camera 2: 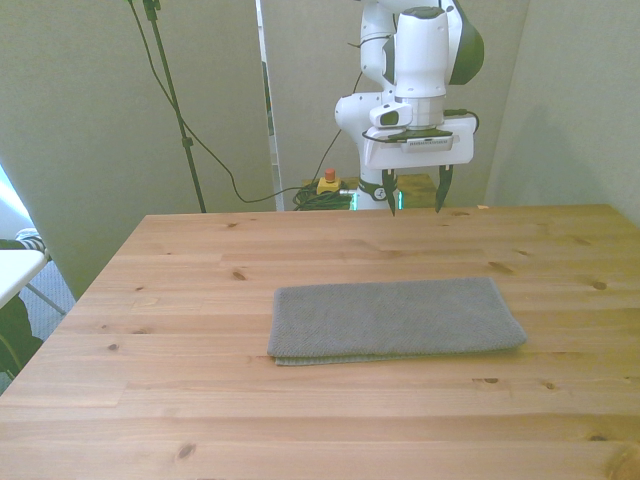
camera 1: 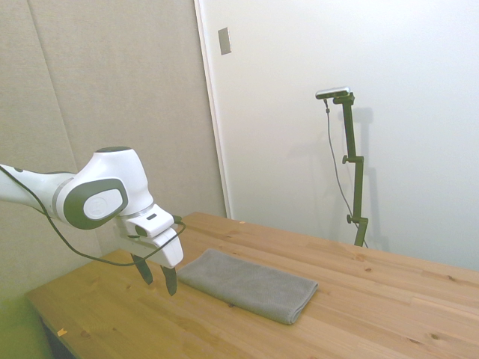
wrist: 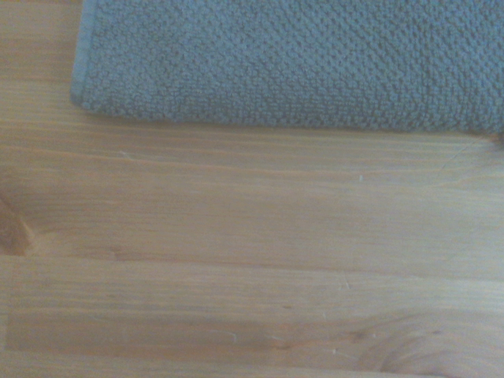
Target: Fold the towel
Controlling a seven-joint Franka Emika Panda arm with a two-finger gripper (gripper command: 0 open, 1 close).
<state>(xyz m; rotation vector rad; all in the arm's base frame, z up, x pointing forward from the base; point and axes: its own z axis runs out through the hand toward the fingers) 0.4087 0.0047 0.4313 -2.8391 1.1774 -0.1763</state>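
Gripper [camera 2: 412, 196] is hovering w/ fingers wide, empty; towel [camera 2: 393, 317] is lying just ahead, long axis running crosswise to the reach.

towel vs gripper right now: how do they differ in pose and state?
The towel lies flat on the table, already doubled with layered edges showing along its near side; the gripper hangs above the table, fingers pointing down. The towel is soft grey cloth; the gripper is rigid white with dark fingers, which stand open and empty. In the side view the gripper sits off the towel's end, not touching it. Shared: both are over the same wooden table.
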